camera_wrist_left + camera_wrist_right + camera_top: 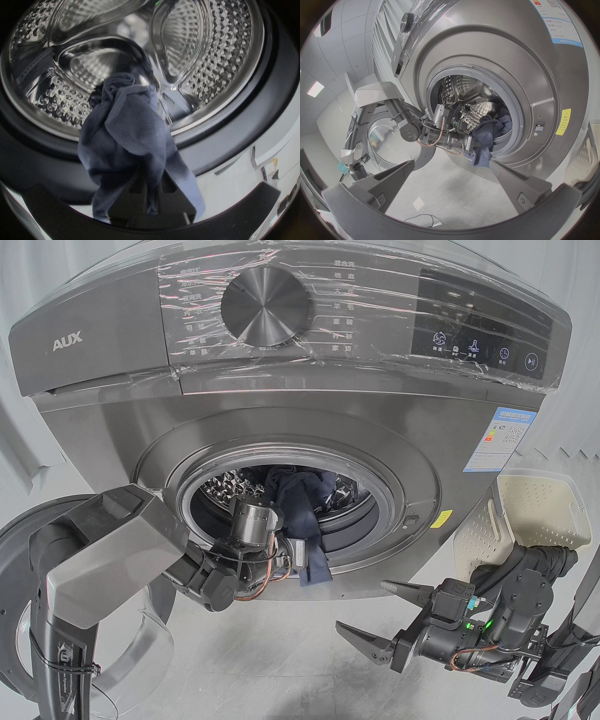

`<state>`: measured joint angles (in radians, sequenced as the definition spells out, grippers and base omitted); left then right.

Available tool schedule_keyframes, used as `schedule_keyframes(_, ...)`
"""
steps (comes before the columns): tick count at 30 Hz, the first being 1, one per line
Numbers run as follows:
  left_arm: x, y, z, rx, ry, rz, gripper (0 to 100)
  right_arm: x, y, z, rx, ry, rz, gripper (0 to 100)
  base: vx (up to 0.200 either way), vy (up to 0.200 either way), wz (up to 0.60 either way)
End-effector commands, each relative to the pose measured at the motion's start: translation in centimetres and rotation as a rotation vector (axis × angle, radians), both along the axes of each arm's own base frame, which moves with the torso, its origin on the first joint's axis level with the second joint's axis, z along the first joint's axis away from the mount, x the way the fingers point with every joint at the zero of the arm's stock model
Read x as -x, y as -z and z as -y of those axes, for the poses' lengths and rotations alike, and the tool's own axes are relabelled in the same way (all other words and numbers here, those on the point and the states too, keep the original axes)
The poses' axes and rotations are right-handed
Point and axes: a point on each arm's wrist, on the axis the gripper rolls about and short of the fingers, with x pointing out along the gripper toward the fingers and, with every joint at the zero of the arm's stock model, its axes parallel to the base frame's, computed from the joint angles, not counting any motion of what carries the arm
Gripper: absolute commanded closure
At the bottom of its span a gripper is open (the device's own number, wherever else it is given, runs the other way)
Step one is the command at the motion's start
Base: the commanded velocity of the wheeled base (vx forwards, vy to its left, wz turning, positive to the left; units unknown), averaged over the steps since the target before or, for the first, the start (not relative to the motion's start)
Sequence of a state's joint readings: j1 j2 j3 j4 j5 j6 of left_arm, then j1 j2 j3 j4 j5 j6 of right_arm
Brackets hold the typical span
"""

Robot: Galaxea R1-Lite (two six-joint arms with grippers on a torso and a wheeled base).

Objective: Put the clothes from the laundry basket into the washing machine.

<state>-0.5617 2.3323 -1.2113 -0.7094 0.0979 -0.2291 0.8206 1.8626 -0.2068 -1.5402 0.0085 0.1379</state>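
Load status, as I judge it: underway.
- Dark blue garment [131,134]: partly inside the drum of the washing machine [300,421], one end hanging out over the door rim. My left pincer [152,178] is clamped on it at the opening; not yet released.
- Right pincer [361,605]: spread wide, empty, low and near, right of the opening.
- Laundry basket [544,509]: right of the machine; dark clothes show at its near end.
- Markings: lettering around the dial [265,305], blue-and-white label [500,439], yellow sticker [441,519]; print not transcribed.

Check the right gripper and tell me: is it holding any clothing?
No: the right gripper hangs with its fingers spread apart and nothing between them; the dark blue garment is in the left gripper.
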Motion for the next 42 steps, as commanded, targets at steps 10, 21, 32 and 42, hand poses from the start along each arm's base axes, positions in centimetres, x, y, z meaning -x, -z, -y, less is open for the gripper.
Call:
schedule_keyframes(10,-4.2,-2.9,2.1,0.226,-0.056,0.266,100,0.0,-0.1,-0.1,-0.005,-0.004,0.004,0,0.0,0.0,0.0)
schedule_keyframes(21,-7.5,-4.1,2.2,0.293,-0.135,0.406,100,0.0,-0.1,-0.1,-0.004,-0.004,0.003,0,0.0,0.0,0.0)
schedule_keyframes(32,-8.8,-3.4,2.8,0.273,-0.163,0.457,100,0.0,-0.1,-0.1,-0.007,-0.003,-0.002,0,0.0,0.0,0.0)
schedule_keyframes(42,-7.6,-2.7,2.7,0.245,-0.154,0.393,0,0.1,0.0,-0.1,-0.006,-0.003,-0.003,0,0.0,0.0,0.0)
